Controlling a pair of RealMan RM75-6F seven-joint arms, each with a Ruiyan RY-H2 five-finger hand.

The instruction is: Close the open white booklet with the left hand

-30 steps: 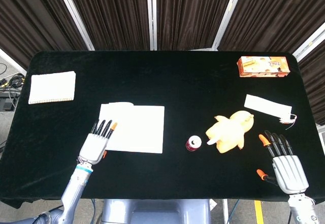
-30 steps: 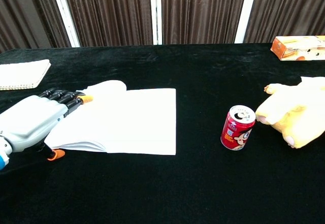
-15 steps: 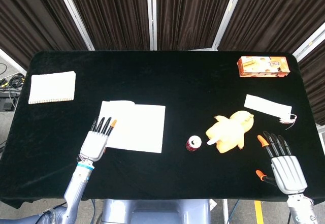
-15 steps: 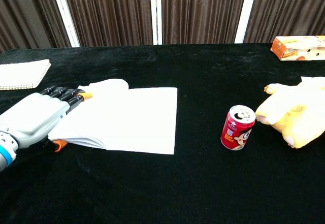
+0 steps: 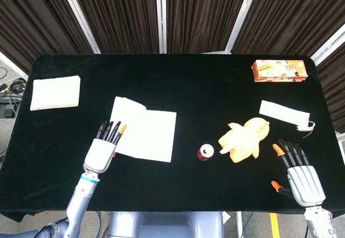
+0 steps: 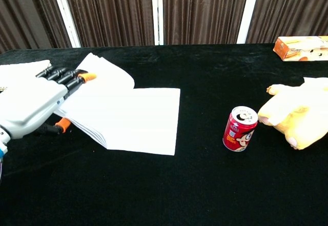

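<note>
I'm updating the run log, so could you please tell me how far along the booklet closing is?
Under way, not finished. Done: the left hand has the left pages of the white booklet between fingers and thumb, raising them off the table. In hand: the fold-over. Left: swinging those pages onto the flat right half. The right hand rests idle.

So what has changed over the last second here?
The left hand has risen, lifting the booklet's left pages off the table; they now stand tilted up, fingers over them, thumb beneath. The booklet's right half also slid slightly right. The right hand, can, plush toy and notepad stayed put.
</note>
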